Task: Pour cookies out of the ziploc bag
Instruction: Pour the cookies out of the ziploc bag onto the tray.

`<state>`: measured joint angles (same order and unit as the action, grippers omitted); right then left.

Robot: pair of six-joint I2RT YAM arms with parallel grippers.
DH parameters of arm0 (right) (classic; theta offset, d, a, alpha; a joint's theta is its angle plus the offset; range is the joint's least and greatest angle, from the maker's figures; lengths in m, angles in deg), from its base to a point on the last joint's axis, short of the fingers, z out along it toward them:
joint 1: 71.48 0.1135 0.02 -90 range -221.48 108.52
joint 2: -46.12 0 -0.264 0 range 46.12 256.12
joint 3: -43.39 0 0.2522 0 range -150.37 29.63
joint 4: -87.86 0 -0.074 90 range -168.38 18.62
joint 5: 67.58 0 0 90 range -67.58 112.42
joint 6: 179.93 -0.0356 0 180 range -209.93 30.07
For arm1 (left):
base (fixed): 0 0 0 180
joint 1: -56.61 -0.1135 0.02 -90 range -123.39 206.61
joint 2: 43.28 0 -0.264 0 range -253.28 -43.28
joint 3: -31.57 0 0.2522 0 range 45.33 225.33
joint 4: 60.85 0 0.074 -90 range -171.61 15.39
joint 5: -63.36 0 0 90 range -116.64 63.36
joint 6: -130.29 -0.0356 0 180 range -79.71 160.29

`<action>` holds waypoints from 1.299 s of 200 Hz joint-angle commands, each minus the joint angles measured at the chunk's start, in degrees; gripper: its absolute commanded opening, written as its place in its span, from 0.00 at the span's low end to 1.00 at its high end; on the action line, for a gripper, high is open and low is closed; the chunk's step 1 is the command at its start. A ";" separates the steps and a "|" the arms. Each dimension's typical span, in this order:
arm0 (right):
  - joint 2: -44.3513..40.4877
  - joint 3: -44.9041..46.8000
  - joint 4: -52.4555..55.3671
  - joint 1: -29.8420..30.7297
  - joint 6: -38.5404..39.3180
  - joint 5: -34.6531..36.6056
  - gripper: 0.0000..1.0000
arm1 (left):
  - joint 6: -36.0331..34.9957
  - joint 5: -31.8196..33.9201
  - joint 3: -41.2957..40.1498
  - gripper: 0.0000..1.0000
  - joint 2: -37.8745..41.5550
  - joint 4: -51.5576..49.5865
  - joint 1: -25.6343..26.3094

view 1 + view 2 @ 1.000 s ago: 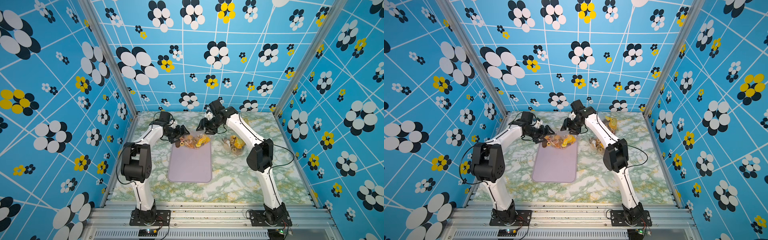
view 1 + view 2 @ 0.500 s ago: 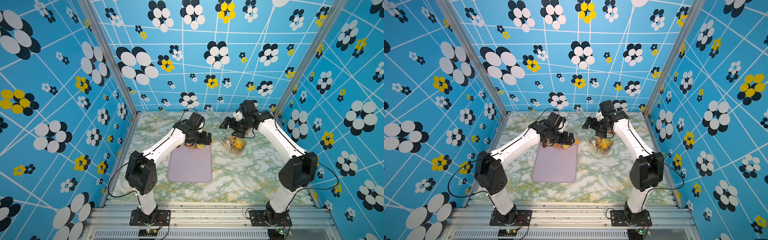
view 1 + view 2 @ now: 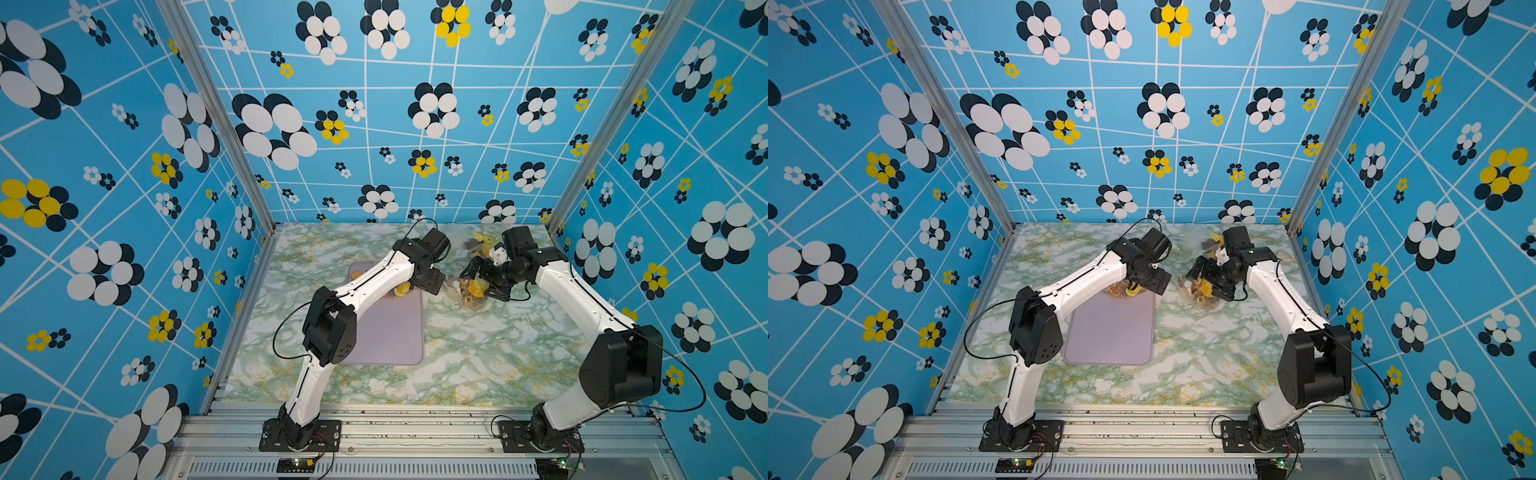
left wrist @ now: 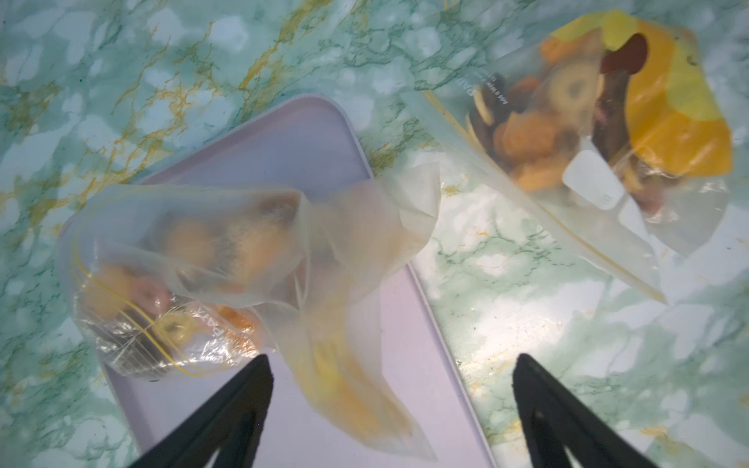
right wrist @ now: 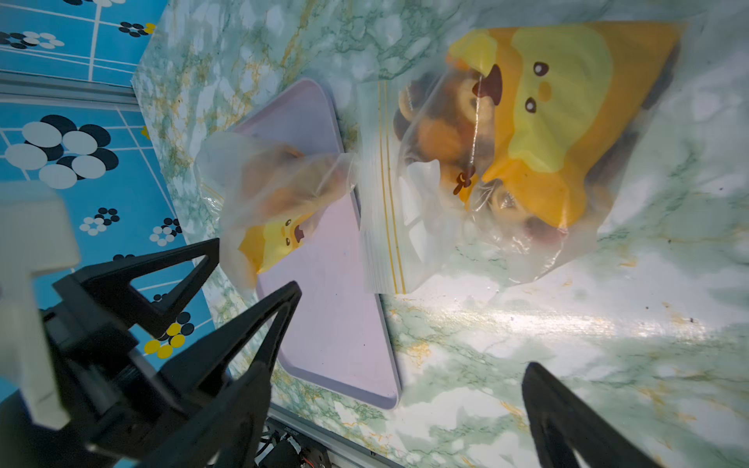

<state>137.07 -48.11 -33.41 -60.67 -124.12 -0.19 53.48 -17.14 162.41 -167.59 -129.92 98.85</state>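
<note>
Boxed in on three sides by blue walls (image 3: 124,166) printed with white, black and yellow flowers. Floored by a marble-patterned table (image 3: 478,365), pale green veined with gold.

Bolted to the near rail, a left arm (image 3: 374,282) and a right arm (image 3: 582,299), both white and black, both bent toward the far half of the table, wrists close together.

Under the left arm, a lilac tray (image 3: 1108,332), flat on the marble, left of centre.

Across the tray's far end, a crumpled ziploc bag (image 4: 202,251), one side spilling past the tray's rim onto the marble. Just right of the tray, flat on the marble, a second bag (image 5: 506,162), zip strip turned toward the tray; contact between the two bags unclear.

Above the tray, near the ziploc bag, the left gripper (image 4: 392,357): jaws spread wide, clamping nothing, with a blurred flap of that bag showing beneath the gap. Above the marble by the second bag, the right gripper (image 5: 399,366): jaws likewise wide apart and empty.

Inside the second bag, a yellow piece (image 5: 547,113) with a face print and an orange border.

Smallest of all, the cookies (image 4: 178,324): tan, pink and dark rings, all inside plastic, one lot bunched in the ziploc bag over the tray, another lot in the second bag (image 4: 527,133).
</note>
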 commanded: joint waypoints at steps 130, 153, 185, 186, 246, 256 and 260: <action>-1.04 2.98 -4.48 -1.76 -0.77 -2.88 0.99 | -2.55 -1.21 6.28 0.13 -3.25 -7.80 -5.58; -1.49 3.37 -4.71 -1.75 -0.88 -3.17 0.99 | -2.55 -2.44 5.84 0.05 -2.35 -7.71 -6.24; -0.77 2.11 -4.74 -0.35 0.46 -4.24 0.99 | -2.10 -5.13 5.19 0.00 -0.44 -7.71 -6.82; -0.69 2.04 -4.77 -0.26 0.54 -4.30 0.99 | -2.06 -5.25 5.19 0.00 -0.38 -7.71 -6.86; 2.32 0.00 -6.35 3.03 0.03 -3.36 0.99 | 0.78 -11.00 5.18 0.00 3.26 -7.95 -8.06; 2.50 0.08 -6.56 3.08 0.01 -3.40 0.99 | 1.11 -11.59 5.26 0.00 3.74 -8.05 -8.30; 2.60 0.20 -6.62 3.13 -0.04 -3.32 0.99 | 1.20 -11.92 5.23 0.00 3.91 -8.06 -8.41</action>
<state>138.56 -46.99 -38.76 -57.72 -124.41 -3.40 52.94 -25.80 167.96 -167.46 -136.41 91.39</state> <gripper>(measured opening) 0.991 0.047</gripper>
